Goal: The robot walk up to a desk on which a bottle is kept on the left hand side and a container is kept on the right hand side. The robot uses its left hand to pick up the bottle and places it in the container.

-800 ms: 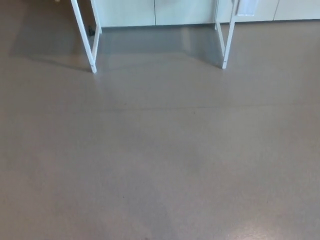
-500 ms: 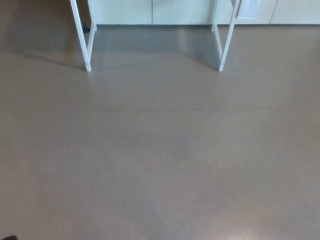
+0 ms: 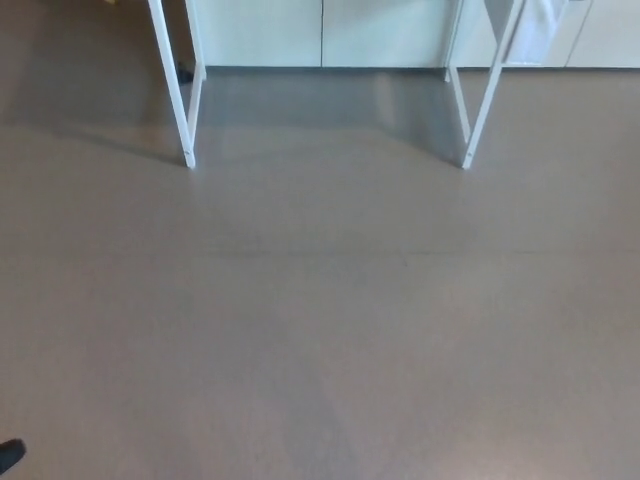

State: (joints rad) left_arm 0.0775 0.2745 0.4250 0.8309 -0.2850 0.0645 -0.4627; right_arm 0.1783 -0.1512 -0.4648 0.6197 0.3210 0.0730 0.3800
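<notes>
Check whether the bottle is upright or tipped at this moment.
Cannot tell: no bottle shows. The head view holds only the grey floor, two white desk legs, pale cabinets behind and the tip of the left hand.

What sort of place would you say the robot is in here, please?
Probably an indoor office or lab room. A smooth grey-brown floor fills most of the view, the white legs of a desk stand at the top, and pale cabinet fronts line the wall behind. Neither bottle nor container shows, and of the hands only the tip of the left one.
</notes>
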